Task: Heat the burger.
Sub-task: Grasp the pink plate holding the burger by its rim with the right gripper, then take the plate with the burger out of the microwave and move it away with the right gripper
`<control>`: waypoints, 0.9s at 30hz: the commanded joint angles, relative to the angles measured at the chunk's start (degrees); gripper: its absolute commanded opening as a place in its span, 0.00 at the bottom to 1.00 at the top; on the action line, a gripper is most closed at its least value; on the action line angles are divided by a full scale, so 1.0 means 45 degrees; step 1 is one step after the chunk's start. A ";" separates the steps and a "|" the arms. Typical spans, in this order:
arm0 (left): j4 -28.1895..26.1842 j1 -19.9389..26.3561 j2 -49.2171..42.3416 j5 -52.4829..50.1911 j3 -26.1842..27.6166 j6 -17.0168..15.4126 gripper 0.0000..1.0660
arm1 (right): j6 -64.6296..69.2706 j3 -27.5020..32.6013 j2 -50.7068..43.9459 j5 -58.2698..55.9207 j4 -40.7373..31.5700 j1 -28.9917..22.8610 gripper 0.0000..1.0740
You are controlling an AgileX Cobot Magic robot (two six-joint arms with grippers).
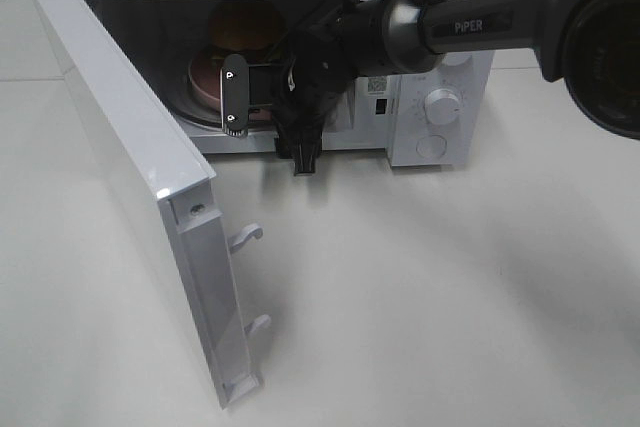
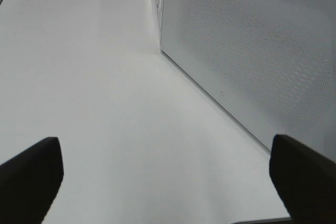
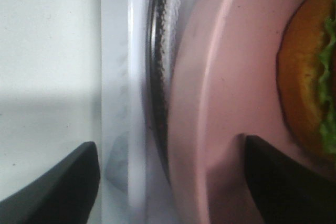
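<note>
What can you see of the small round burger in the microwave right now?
The small round burger has a glossy golden-brown bun and a frilly green lettuce edge; other layers are out of frame. It sits upright on the round pink plate inside the open white microwave, in shadow. Nothing else visibly touches it.

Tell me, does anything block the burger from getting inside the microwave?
Nothing visible does. The door stands wide open, and the burger already sits on the pink plate inside the microwave. Only the right gripper is at the opening, jaws apart over the plate's rim.
</note>
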State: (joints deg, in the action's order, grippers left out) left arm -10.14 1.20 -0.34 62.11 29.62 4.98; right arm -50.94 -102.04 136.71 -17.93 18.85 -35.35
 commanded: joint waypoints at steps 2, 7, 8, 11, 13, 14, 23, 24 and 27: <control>-0.0089 0.0025 -0.0051 -0.0178 -0.0013 -0.0038 0.94 | -0.0115 -0.0089 0.0000 0.0089 -0.0076 0.0025 0.60; -0.0089 0.0025 -0.0051 -0.0178 -0.0013 -0.0038 0.94 | -0.0115 -0.0089 0.0000 -0.0025 -0.0267 0.0013 0.40; -0.0089 0.0025 -0.0051 -0.0178 -0.0013 -0.0038 0.94 | -0.0204 -0.0089 0.0000 -0.0064 -0.0382 0.0013 0.35; -0.0089 0.0025 -0.0051 -0.0178 -0.0013 -0.0038 0.94 | -0.0522 -0.0089 -0.0013 -0.0242 -0.0560 -0.0013 0.20; -0.0089 0.0025 -0.0051 -0.0178 -0.0013 -0.0038 0.94 | -0.0611 -0.0089 -0.0038 -0.0267 -0.0738 -0.0013 0.17; -0.0089 0.0025 -0.0051 -0.0178 -0.0013 -0.0038 0.94 | -0.0713 -0.0089 -0.0076 -0.0293 -0.1006 -0.0013 0.12; -0.0089 0.0025 -0.0051 -0.0178 -0.0013 -0.0038 0.94 | -0.0904 -0.0089 -0.0420 -0.0955 -0.1082 -0.0153 0.01; -0.0089 0.0025 -0.0051 -0.0178 -0.0013 -0.0038 0.94 | -0.1222 -0.0076 -0.0484 -0.1222 -0.1146 -0.0153 0.00; -0.0089 0.0025 -0.0051 -0.0178 -0.0013 -0.0038 0.94 | -0.1884 -0.0076 -0.0662 -0.1553 -0.1439 -0.0153 0.00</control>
State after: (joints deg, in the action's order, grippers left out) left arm -10.14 1.20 -0.34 62.11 29.62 4.98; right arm -57.18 -102.50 134.82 -21.37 13.75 -36.44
